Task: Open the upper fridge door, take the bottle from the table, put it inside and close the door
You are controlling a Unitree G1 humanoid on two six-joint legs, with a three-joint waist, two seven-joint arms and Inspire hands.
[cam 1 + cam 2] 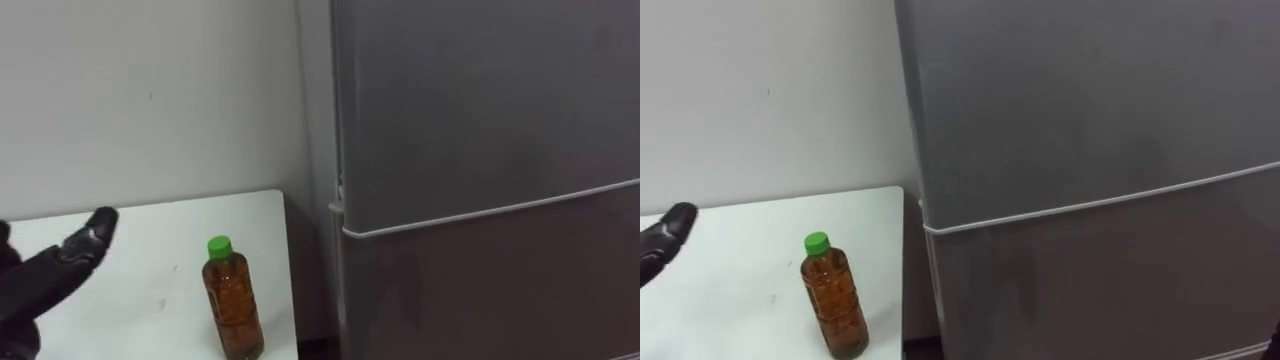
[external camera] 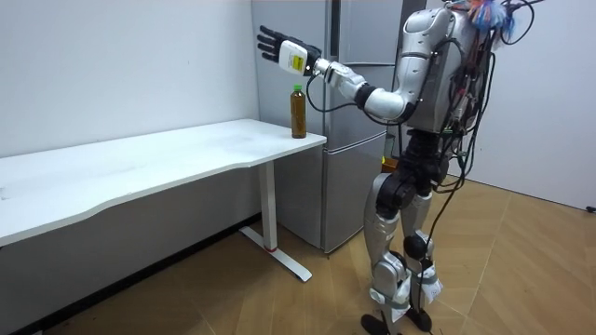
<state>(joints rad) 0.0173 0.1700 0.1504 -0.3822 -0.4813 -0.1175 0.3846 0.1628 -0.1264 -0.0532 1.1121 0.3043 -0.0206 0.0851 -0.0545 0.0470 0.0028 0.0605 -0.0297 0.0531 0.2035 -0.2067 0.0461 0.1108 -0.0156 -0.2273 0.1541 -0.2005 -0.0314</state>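
Left hand, lower left of frame: fingers straight and spread, holding nothing, apart from the bottle. Step in hand, by judgement: reach and grasp. The hand is best brought to the bottle's mid-body and closed round it from the side, below the cap, with the bottle kept upright and clear of the counter edge. Counter, lower left to centre: white. Bottle, lower centre: upright near the counter's right corner, green cap on, filled nearly to the neck with amber-brown liquid. Fridge, right half of frame: grey, upper door and lower door both shut, contents unseen. The upper door needs opening before the bottle can go in.
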